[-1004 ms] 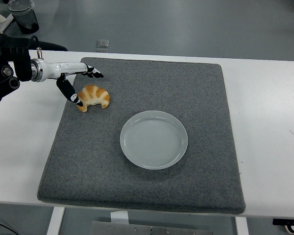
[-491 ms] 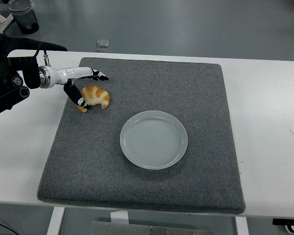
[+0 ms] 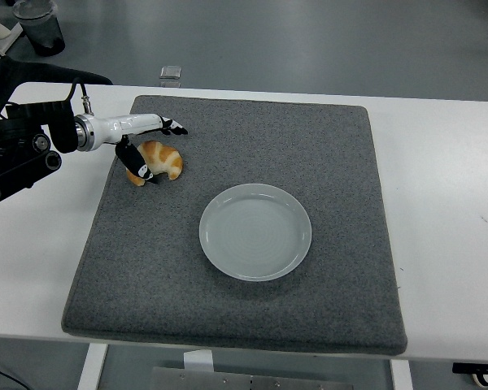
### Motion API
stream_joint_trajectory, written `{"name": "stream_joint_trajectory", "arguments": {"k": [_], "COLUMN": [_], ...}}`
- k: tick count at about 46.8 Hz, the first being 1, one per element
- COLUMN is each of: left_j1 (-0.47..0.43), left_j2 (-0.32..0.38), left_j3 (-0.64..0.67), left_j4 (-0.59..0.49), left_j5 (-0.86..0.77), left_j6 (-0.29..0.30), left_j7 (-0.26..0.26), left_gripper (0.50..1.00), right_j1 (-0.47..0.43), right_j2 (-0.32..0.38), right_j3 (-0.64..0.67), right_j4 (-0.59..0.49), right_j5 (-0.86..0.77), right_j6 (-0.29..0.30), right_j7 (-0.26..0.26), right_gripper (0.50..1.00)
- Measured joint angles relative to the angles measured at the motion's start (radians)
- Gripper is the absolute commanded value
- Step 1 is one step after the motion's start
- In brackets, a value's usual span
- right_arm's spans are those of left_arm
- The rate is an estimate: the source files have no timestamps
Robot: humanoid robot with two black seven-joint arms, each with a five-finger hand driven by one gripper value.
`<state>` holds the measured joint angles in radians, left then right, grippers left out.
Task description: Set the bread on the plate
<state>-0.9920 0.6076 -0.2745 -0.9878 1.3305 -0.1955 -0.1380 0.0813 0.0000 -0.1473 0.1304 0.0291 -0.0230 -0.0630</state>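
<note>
A golden croissant [image 3: 161, 161] lies on the grey mat [image 3: 244, 219] near its far left corner. A pale round plate [image 3: 255, 231] sits in the middle of the mat with nothing on it. My left hand [image 3: 156, 150] reaches in from the left edge and straddles the croissant. Its fingers [image 3: 172, 127] stretch past the croissant's far side and the thumb [image 3: 138, 166] hangs over its near left side. The fingers are spread and not closed on the bread. The right arm is out of view.
The mat lies on a white table [image 3: 447, 195]. A small clear object [image 3: 170, 75] sits at the table's far edge behind the mat. A dark container [image 3: 41, 24] stands on the floor at the far left.
My left hand has moved right, further over the croissant. The thumb now overlaps the bread's left part. The croissant and plate have not moved.
</note>
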Motion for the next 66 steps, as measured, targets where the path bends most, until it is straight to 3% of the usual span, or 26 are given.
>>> {"name": "stream_joint_trajectory", "arguments": {"k": [18,31,42,58,63,66], "left_j1": [0.012,0.012,0.015,0.019,0.019,0.019], "left_j2": [-0.003,-0.003,-0.003,-0.004,-0.005,-0.005], "left_j3": [-0.001,0.0,0.0,0.0,0.0,0.0], "left_j4": [0.0,0.0,0.0,0.0,0.0,0.0], "left_j5": [0.052,0.065,0.095,0.139,0.147,0.148], "left_j6": [0.036,0.037,0.038,0.041,0.043,0.045], "left_j7": [0.0,-0.001,-0.004,-0.007,-0.008,-0.01], "left_gripper": [0.971,0.898,0.784,0.709,0.613,0.5], "right_j1": [0.0,0.0,0.0,0.0,0.0,0.0], "right_j2": [0.0,0.0,0.0,0.0,0.0,0.0], "right_j3": [0.0,0.0,0.0,0.0,0.0,0.0], "right_j4": [0.0,0.0,0.0,0.0,0.0,0.0], "right_j5": [0.0,0.0,0.0,0.0,0.0,0.0], "right_j6": [0.0,0.0,0.0,0.0,0.0,0.0], "right_j7": [0.0,0.0,0.0,0.0,0.0,0.0], "right_gripper": [0.93,0.932,0.93,0.932,0.932,0.93]}}
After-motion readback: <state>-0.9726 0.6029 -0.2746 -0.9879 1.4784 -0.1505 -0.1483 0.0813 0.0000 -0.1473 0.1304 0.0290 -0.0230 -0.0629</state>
